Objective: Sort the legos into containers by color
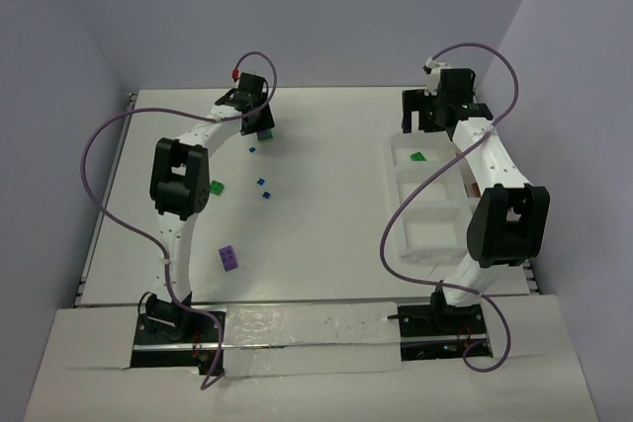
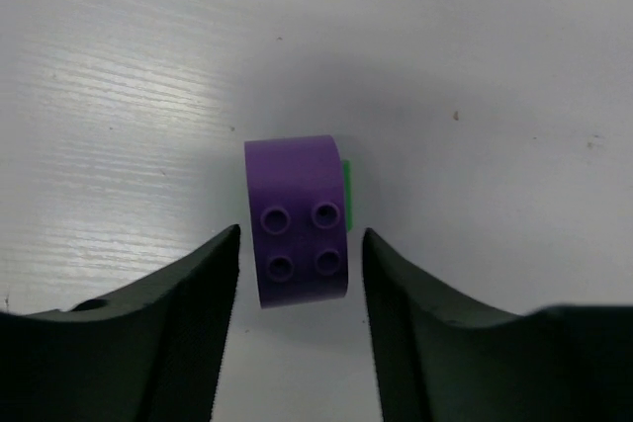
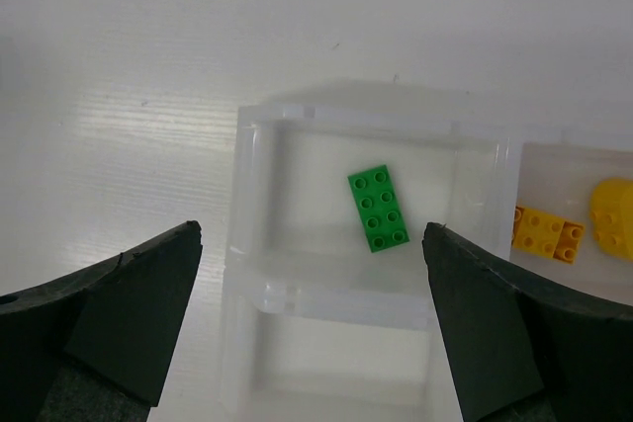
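Loose purple brick (image 1: 229,258): lain on the bench (image 1: 326,234), well left of the tray (image 1: 415,244).
Left gripper (image 2: 300,244): parted around a second purple brick (image 2: 297,219), untouched, well left of the tray.
Right gripper (image 3: 312,234): spread wide above the tray's far compartment, where a green brick (image 3: 379,209) is laid.

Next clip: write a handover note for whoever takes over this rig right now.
Left gripper: jaws open either side of a purple brick on the table, not gripping.
Right gripper: open above the tray.
Done: green brick in one compartment, yellow-orange bricks in the next.
Left: that purple brick, a second purple brick, a loose green brick and blue bricks on the table.
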You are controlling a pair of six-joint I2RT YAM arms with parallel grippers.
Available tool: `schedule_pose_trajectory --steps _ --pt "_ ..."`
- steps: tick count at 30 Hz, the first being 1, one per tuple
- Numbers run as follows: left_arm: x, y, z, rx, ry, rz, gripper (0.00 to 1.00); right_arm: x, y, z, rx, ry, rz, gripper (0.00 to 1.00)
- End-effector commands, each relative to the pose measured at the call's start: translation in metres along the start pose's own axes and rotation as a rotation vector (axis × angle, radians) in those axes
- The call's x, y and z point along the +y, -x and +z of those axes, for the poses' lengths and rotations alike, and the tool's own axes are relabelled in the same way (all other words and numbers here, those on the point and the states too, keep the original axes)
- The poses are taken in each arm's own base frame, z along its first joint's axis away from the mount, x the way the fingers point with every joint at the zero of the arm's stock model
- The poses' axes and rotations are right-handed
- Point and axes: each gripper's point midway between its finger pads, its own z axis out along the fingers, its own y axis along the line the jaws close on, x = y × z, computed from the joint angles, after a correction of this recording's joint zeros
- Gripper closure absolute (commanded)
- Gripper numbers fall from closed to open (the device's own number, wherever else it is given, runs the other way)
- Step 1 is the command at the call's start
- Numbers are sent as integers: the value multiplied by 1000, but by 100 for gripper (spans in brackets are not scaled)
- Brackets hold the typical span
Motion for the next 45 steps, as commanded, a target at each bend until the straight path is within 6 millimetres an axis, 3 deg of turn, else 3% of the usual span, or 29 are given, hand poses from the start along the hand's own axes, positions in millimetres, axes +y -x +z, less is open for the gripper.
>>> schedule_pose_trajectory --steps 1,6,8,9,11,12,13,17,21,24,29,36,43,45 --pt "4 22 -4 -55 43 29 50 20 27 -23 -68 46 -46 0" --pt "0 27 -15 -54 1 55 79 43 33 -24 -83 128 -94 0" --pt "-18 45 -40 -94 -141 49 96 64 34 -27 -82 225 -127 0" --pt "-27 36 -47 -53 -250 52 99 77 36 -30 -86 284 -149 0" --pt "-53 64 -98 -133 -513 136 100 99 39 -36 -86 383 -178 0" --pt "-76 57 -129 -113 -723 196 100 111 41 -38 -92 420 -189 0" --pt "-81 56 -155 -119 -808 204 100 119 48 -42 -112 442 -196 0" --pt "-94 51 -202 -66 -1012 153 100 158 65 -57 -193 518 -276 0" --pt "-105 39 -246 93 -1272 31 100 207 64 -79 -267 639 -462 0" --pt "-106 37 -256 125 -1318 -1 100 240 66 -91 -333 679 -578 1" --pt "-107 39 -269 108 -1332 -4 100 271 76 -102 -440 658 -678 2" --pt "-113 35 -285 135 -1382 0 100 287 76 -94 -437 679 -697 8" --pt "-116 30 -287 145 -1385 29 100 289 82 -79 -435 658 -669 14" --pt "-116 29 -287 151 -1383 33 100 291 85 -80 -446 662 -670 20"
